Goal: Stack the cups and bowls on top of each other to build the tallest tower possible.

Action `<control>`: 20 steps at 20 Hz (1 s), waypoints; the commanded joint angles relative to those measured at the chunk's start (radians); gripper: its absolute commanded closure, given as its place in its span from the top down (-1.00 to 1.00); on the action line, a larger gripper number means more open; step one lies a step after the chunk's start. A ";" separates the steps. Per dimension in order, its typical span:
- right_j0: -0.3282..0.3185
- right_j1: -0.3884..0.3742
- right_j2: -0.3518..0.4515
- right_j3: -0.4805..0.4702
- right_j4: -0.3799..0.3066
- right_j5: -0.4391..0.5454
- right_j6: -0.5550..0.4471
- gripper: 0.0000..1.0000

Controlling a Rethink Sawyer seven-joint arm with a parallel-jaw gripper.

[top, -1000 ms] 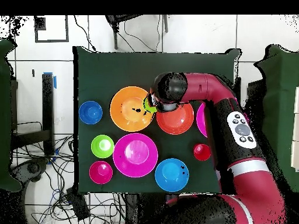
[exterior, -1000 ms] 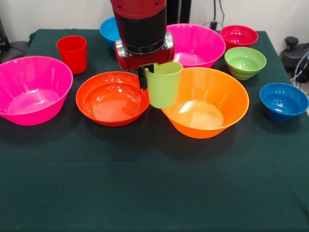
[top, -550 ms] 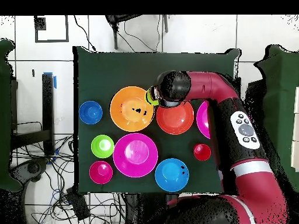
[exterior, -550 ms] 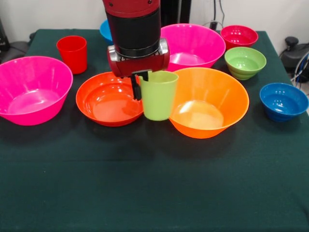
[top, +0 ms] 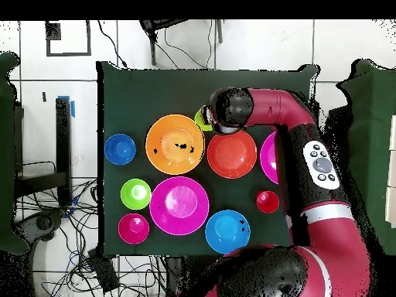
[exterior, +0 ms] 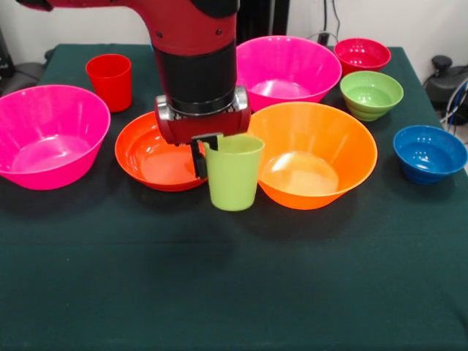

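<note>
Right now my hand [exterior: 207, 155] is clamped on the rim of the lime green plastic cup [exterior: 233, 172], one dark finger [exterior: 197, 159] pressed against its outer wall. The cup hangs upright, mouth up, in front of the gap between the medium red-orange plastic bowl [exterior: 157, 153] and the big orange plastic bowl [exterior: 314, 155]. I cannot tell whether its base touches the dark green tabletop [exterior: 234, 285].

From overhead, only a sliver of the cup [top: 202, 121] shows beside my red and black arm [top: 294, 139], next to the orange bowl [top: 175, 144].

All the bowls sit apart on the tabletop, none nested. One big pink plastic bowl [exterior: 45, 135] is at the left edge in the front view, a second big pink bowl [exterior: 289, 67] stands behind the orange one. The small magenta-red bowl [exterior: 362, 55], green bowl [exterior: 371, 94] and dark blue bowl [exterior: 429, 153] line the right side. The red plastic cup [exterior: 110, 80] stands upright at the back left. The light blue bowl [top: 227, 231] shows only from overhead.
</note>
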 commanded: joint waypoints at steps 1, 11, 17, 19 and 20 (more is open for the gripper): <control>0.060 0.119 -0.022 -0.121 -0.079 -0.001 -0.070 -1.00; 0.115 0.214 -0.049 -0.255 -0.091 0.141 -0.137 -1.00; 0.136 0.191 -0.078 -0.271 -0.110 0.237 -0.176 -1.00; 0.140 0.176 -0.086 -0.268 -0.115 0.272 -0.194 -1.00; 0.144 0.172 -0.089 -0.268 -0.119 0.287 -0.201 -1.00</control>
